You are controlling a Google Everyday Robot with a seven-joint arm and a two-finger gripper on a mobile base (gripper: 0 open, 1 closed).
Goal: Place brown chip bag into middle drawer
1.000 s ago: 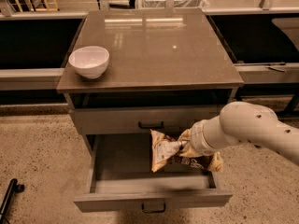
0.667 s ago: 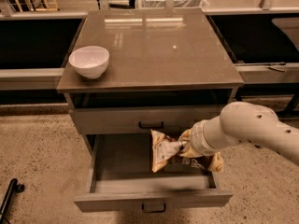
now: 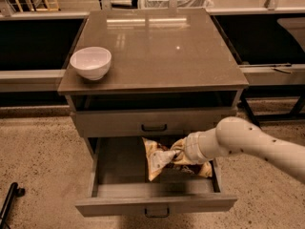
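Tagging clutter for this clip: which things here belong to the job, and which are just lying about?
Job: brown chip bag, over the open middle drawer; gripper, holding the bag by its middle.

Lying about: white bowl on the cabinet top; shut upper drawer; black object on the floor, lower left.

The crumpled foil chip bag, whitish-tan with dark brown patches, is held tilted inside the wide, shallow grey middle drawer, in its right half towards the back. The drawer is pulled open, and its flat front bears a small dark bar handle. The gripper holds the bag by its middle, over the drawer's interior.
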